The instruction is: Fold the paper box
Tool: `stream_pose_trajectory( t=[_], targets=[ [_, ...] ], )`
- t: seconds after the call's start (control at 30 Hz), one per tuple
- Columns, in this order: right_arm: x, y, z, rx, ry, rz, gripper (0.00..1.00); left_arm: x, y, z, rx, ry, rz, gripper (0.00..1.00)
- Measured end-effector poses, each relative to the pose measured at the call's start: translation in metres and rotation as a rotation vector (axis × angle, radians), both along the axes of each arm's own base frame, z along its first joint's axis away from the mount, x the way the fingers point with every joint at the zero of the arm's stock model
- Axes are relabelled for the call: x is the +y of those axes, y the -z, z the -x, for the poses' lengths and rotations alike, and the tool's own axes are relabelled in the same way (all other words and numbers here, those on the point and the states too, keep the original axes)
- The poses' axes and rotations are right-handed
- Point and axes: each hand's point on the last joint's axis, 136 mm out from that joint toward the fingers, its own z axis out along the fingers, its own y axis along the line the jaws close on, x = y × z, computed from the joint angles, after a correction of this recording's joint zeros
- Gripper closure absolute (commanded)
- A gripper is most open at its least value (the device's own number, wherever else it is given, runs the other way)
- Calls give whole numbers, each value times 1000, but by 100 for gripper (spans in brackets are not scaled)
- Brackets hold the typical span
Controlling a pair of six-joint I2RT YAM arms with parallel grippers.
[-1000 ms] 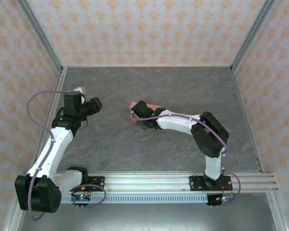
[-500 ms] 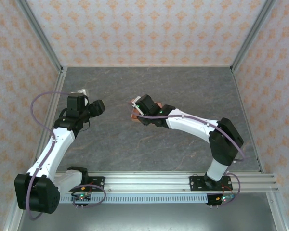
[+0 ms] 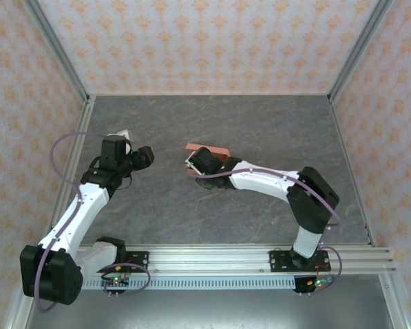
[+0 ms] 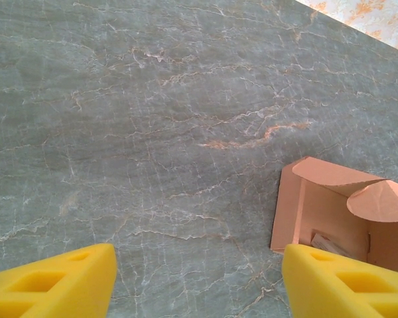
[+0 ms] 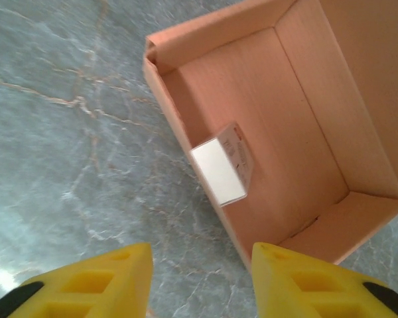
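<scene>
Paper box (image 5: pixel 278 126) open on top, near middle of table (image 4: pixel 152 132). Small white tag (image 5: pixel 222 165) inside, against wall. Right claw (image 5: pixel 199 255) released above box. Left claw (image 4: pixel 198 255) released, empty.

My two arms share one livery: white curved link shells joined by black joint housings. My left arm (image 3: pixel 75 212) carries a thin purple cable (image 3: pixel 55 147) that bows out in a loop toward nine o'clock of the overhead view. My right arm (image 3: pixel 260 181) has the same cable lying along its white forearm. Black base plates (image 3: pixel 133 258) sit at seven and five o'clock, each with a purple wire loop beside it. The fingers of my left gripper (image 4: pixel 198 268) and my right gripper (image 5: pixel 200 258) are bright yellow blocks with rectangular recesses. The right pair shows black patches at its lower corners.
</scene>
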Motion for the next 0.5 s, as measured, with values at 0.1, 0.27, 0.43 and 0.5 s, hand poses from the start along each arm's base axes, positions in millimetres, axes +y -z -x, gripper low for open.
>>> stream_pose_trajectory(
  t=[0.1, 0.27, 0.43, 0.5],
  targets=[
    [0, 7, -7, -15, 4, 38, 52, 0, 0, 0, 0, 0, 0, 33],
    [1, 7, -17, -45, 6, 76, 52, 0, 0, 0, 0, 0, 0, 32],
    [4, 3, -28, -76, 14, 96, 53, 0, 0, 0, 0, 1, -2, 32],
    [4, 4, -30, -79, 19, 104, 53, 1, 0, 0, -1, 0, -5, 32]
  ],
)
